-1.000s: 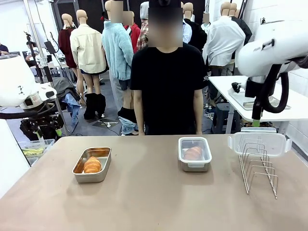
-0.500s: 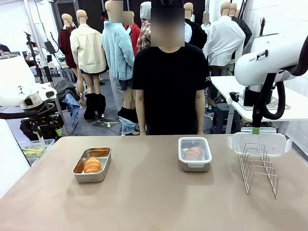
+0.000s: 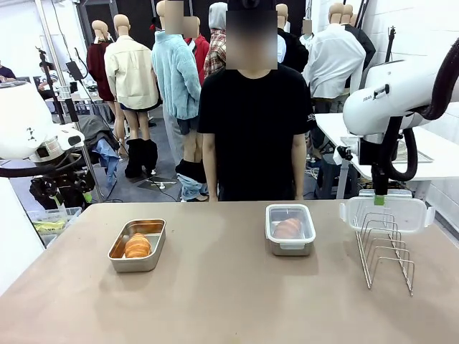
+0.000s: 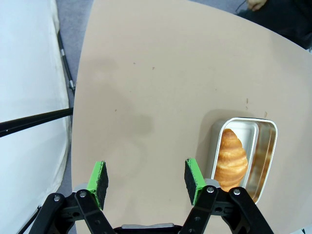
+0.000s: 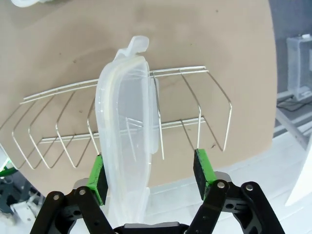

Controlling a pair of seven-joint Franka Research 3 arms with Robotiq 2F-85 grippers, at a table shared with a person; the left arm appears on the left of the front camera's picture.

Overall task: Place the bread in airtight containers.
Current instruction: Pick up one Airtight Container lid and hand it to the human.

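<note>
on the table: two steel containers stood apart on the tan table (image 3: 229,301), with a person (image 3: 251,129) in a black shirt standing at the far side.
open container: the left container (image 3: 138,245) had no lid; one croissant (image 3: 137,246) lay inside it, and in the left wrist view the same croissant (image 4: 230,158) lay along the tin (image 4: 265,146).
closed container: the middle container (image 3: 290,229) carried a clear lid, and the second croissant (image 3: 287,228) was visible through it.
wire rack: the rack (image 3: 386,247) stood on the robot's right part of the table, with a spare clear lid (image 3: 387,213) standing upright in its far slot.
left claw: the left gripper (image 4: 146,178) hung above bare table just beside the open tin, its jaws wide apart and with nothing between them.
right claw: the right gripper (image 5: 152,175) was above the rack (image 5: 195,117), jaws spread wide on both sides of the upright lid (image 5: 127,141); one pad (image 5: 100,178) was very close to the lid, i could not tell if it touched, and the other pad (image 5: 202,168) was clearly apart from it, so the lid was not clamped.
</note>
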